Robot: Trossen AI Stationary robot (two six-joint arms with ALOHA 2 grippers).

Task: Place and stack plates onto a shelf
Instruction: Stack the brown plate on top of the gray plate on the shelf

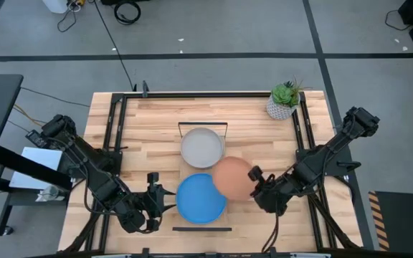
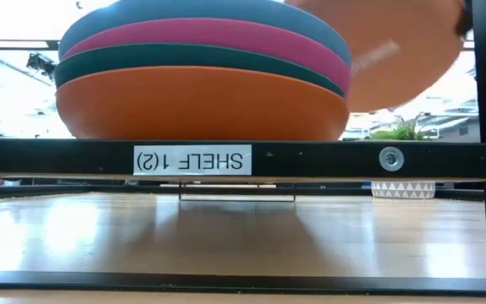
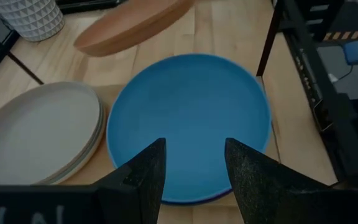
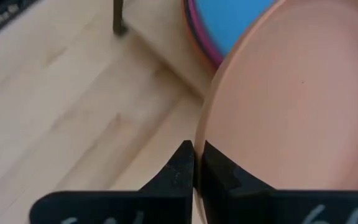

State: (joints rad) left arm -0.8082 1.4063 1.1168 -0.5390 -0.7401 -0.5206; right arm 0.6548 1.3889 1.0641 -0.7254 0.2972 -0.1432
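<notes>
High view: the terracotta plate (image 1: 231, 178), pinched at its rim by the right gripper (image 1: 255, 182) beside the blue stack (image 1: 200, 198), should be levelled and centred before release, the left gripper (image 1: 154, 201) held partly open.

Blue-topped plate stack (image 1: 200, 198) and cream plates (image 1: 202, 146) on shelf (image 1: 201, 228), terracotta plate (image 1: 231, 178) tilted

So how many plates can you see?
At least 7. Four are stacked at the shelf's near end: blue plate on top, then magenta, dark teal, orange. At least two pale plates are stacked behind. The right end effector holds the terracotta plate. More may be hidden.
</notes>
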